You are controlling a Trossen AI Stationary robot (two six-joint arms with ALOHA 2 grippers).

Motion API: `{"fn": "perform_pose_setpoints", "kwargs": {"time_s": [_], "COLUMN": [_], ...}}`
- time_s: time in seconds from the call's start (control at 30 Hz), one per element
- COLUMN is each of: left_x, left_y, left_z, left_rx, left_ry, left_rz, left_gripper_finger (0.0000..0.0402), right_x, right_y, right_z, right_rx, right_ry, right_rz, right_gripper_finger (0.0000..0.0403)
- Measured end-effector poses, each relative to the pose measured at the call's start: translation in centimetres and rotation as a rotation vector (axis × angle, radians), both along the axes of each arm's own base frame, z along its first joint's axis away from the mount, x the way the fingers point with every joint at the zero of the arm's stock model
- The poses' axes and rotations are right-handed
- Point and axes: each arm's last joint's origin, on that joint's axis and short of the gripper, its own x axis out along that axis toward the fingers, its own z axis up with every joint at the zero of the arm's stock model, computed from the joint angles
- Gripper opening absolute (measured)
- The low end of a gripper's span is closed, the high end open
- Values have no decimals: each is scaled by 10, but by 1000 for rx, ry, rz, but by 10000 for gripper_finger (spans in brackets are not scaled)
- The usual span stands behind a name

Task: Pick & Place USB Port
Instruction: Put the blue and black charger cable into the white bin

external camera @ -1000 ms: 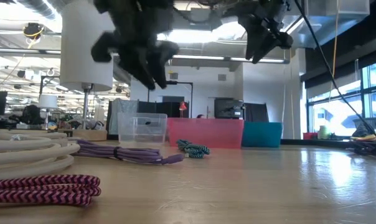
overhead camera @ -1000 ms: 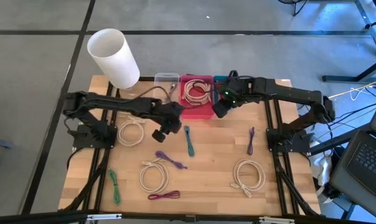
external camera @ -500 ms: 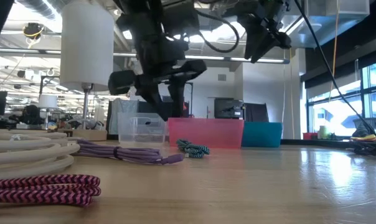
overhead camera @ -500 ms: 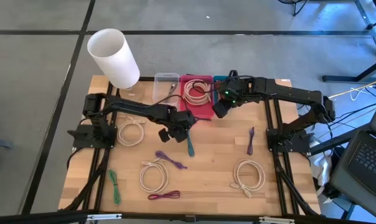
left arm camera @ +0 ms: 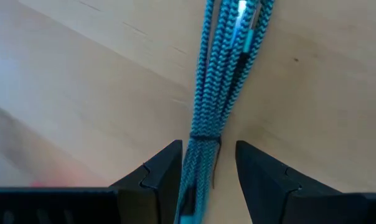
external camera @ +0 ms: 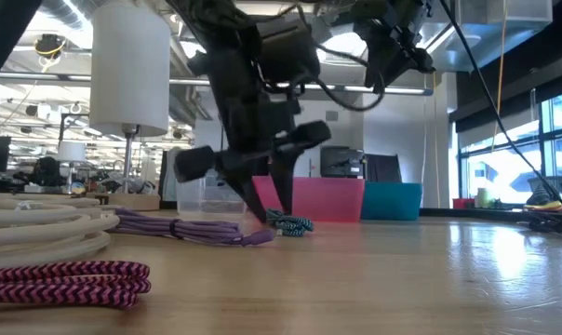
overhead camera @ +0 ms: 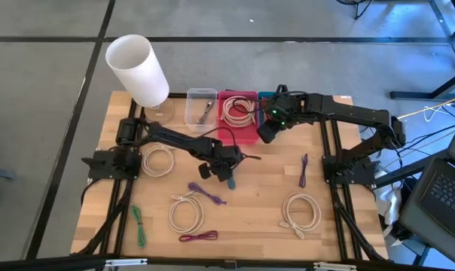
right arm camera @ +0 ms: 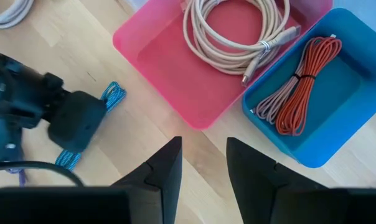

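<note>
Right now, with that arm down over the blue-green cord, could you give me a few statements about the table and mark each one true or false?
1. The left gripper has its open fingers on either side of the teal braided cable. True.
2. The pink bin holds a coiled cream cable. True.
3. The blue bin holds nothing. False: an orange cable and a greyish one lie in it.
4. The right gripper is shut on a purple cable. False: it is open, holds nothing and hangs over the pink bin's edge.
5. The white cylinder stands by the table's far left corner. True.
</note>
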Motion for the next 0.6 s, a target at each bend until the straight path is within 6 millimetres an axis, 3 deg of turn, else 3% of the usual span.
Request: {"fn": "perform_pose_setpoints", "kwargs": {"time_s": [0.23,0.37,0.43,0.6], "left_x": [8,10,14,20], "left_y": [6,5,5,8], "left_z": [-9,-4,2,33], "left_rx": [-25,-18,5,36], "left_ry": [37,65,61,88], "left_rz": [42,102,152,286], "left_gripper_finger": [134,62,23,11], "right_x": [0,0,0,1], "right_y": [0,0,0,0], "right_z": [0,0,0,0], "right_rx": [0,-3,-7,-12], "right_ry": [0,1,2,-1], "right_rz": [1,7,16,23], "right_gripper_finger": [129,129,129,129]}}
